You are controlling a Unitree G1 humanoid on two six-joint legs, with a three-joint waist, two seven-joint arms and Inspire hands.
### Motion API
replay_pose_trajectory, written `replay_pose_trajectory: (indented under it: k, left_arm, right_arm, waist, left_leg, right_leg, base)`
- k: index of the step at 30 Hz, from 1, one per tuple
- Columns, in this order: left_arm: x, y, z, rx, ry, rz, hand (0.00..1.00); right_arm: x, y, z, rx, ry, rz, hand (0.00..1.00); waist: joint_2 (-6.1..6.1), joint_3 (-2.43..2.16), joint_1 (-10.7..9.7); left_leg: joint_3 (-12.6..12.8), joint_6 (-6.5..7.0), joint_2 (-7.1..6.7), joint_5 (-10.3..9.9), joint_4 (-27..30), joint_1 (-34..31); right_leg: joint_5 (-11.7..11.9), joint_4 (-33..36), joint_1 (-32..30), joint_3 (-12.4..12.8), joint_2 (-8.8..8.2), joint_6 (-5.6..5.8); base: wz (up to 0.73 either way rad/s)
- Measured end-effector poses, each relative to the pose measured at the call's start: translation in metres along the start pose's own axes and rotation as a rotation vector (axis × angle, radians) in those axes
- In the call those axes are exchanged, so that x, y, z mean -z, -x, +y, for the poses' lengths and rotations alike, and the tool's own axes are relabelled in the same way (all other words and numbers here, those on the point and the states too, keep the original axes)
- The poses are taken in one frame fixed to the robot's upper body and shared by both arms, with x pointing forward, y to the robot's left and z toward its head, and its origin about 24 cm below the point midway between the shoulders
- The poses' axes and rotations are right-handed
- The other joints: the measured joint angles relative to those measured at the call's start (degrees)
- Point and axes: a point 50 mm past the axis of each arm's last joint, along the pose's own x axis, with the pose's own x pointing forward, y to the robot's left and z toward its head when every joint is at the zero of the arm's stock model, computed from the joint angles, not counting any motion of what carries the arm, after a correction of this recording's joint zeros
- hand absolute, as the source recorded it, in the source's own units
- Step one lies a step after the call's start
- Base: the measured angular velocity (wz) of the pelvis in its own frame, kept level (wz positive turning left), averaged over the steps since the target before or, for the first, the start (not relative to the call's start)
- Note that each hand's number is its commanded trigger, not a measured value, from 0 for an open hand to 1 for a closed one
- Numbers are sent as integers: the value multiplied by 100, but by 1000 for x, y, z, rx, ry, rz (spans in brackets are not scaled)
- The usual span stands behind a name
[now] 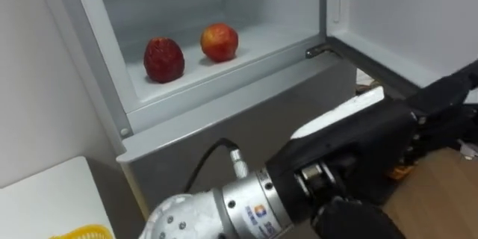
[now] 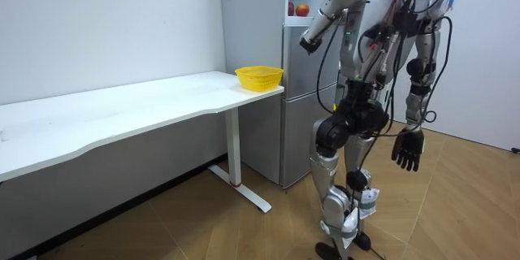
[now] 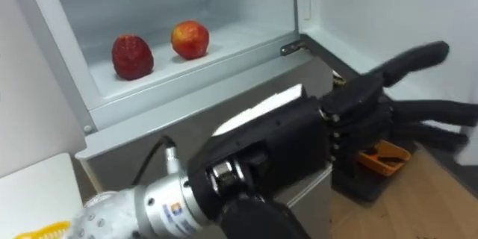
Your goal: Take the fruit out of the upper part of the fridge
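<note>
Item: left hand (image 3: 357,118). We record it open, fingers straight and holding nothing, raised in front of the grey fridge (image 1: 246,97), below the upper compartment's sill.

Item: red apple (image 1: 219,42). It sits on the white shelf (image 1: 254,45) of the open upper compartment, above and to the left of the left hand and well apart from it.

Item: dark red fruit (image 1: 163,60). It is on the same shelf, just left of the apple and farther from the hand.

Item: right hand (image 2: 407,148). We see it hanging at the robot's side, fingers relaxed and empty.

Item: yellow basket (image 2: 259,77). It stands on the white table (image 2: 122,114), at the end beside the fridge, to the left of the raised hand.
</note>
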Motion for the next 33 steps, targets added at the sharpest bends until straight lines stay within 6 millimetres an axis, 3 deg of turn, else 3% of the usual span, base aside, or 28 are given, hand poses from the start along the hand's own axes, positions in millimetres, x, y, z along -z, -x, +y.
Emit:
replay_pose_trajectory:
  k: [3, 5, 7, 10, 14, 16, 19, 21, 23, 27, 30, 32, 33]
  left_arm:
    - [-35, 26, 27, -198, -170, -85, 0]
    - [-50, 49, 36, -335, -269, -110, 0]
    - [-60, 75, 44, -487, -385, -93, 0]
    - [-73, 99, 53, -676, -525, -82, 0]
    - [-87, 129, 58, -895, -673, -77, 0]
    - [-97, 137, 60, -977, -759, -98, 0]
    - [-115, 152, 62, -1121, -887, -177, 0]
    - [-124, 163, 61, -1201, -939, -225, 0]
    - [-131, 185, 56, -1318, -986, -239, 0]
    - [-119, 222, 54, -1483, -980, -94, 0]
    - [-94, 264, 45, -1673, -927, 117, 0]
    - [-67, 303, 30, -1846, -852, 334, 0]
    - [-61, 312, 24, -1887, -834, 387, 0]
  right_arm:
    - [12, 0, 5, -3, -19, 15, 0]
    - [22, 0, 12, -11, -49, 31, 0]
    - [33, 1, 24, -24, -64, 52, 0]
    - [33, 1, 26, -10, -63, 48, 0]
    - [24, 1, 23, 23, -28, -3, 0]
    - [21, 1, 22, 30, -18, -15, 0]
    - [20, 1, 24, 32, 2, -24, 0]
    - [19, 1, 26, 31, 4, -35, 0]
    - [17, 1, 26, 36, 13, -41, 0]
    - [17, 1, 33, 19, 22, -41, 0]
    - [14, 1, 32, 39, 27, -56, 0]
    - [15, 1, 31, 51, 38, -53, 0]
    - [16, 2, 31, 52, 37, -52, 0]
  waist:
    - [-75, -39, 305]
    - [-180, -72, 468]
    - [-365, -116, 801]
    - [-442, -106, 1176]
    - [-447, -118, 1578]
    - [-448, -114, 1681]
    - [-394, -88, 1815]
    - [-341, -92, 1982]
    - [-246, -106, 2084]
    - [-237, -101, 2123]
    - [-249, -92, 2201]
    - [-278, -87, 2200]
    - [-298, -78, 2196]
  left_leg:
    - [-136, -55, 15, 36, 12, 25]
    - [-260, -81, 24, 53, 9, 66]
    - [-437, -97, 38, 61, 15, 109]
    - [-569, -106, 43, 66, 40, 76]
    - [-797, -104, 0, 66, 67, 70]
    - [-975, -98, -33, 67, 80, 63]
    - [-1173, -97, -60, 67, 102, 78]
    - [-1233, -97, -75, 67, 95, 84]
    - [-1270, -96, -90, 68, 94, 100]
    - [-1406, -94, -139, 78, 143, 114]
    - [-1444, -94, -145, 78, 141, 126]
    - [-1509, -95, -152, 78, 151, 105]
    - [-1539, -95, -159, 78, 157, 97]
  right_leg:
    - [4, -18, 74, -78, 4, -47]
    - [-18, -31, 156, -173, -2, -85]
    - [-48, -41, 263, -348, 0, -132]
    - [-12, -126, 329, -493, -15, -142]
    - [-28, -133, 409, -692, -70, -127]
    - [-29, -182, 488, -844, -103, -122]
    - [-53, -234, 617, -1010, -131, -115]
    - [-89, -223, 643, -1083, -148, -118]
    - [-115, -218, 644, -1137, -167, -117]
    - [-245, -106, 685, -1272, -234, -109]
    - [-269, -116, 703, -1282, -235, -118]
    - [-270, -125, 704, -1332, -240, -119]
    - [-274, -125, 703, -1340, -242, -119]
  base:
    - [13]
    - [34]
    - [42]
    - [28]
    - [26]
    - [38]
    - [37]
    - [16]
    - [7]
    - [23]
    - [4]
    - [8]
    - [9]
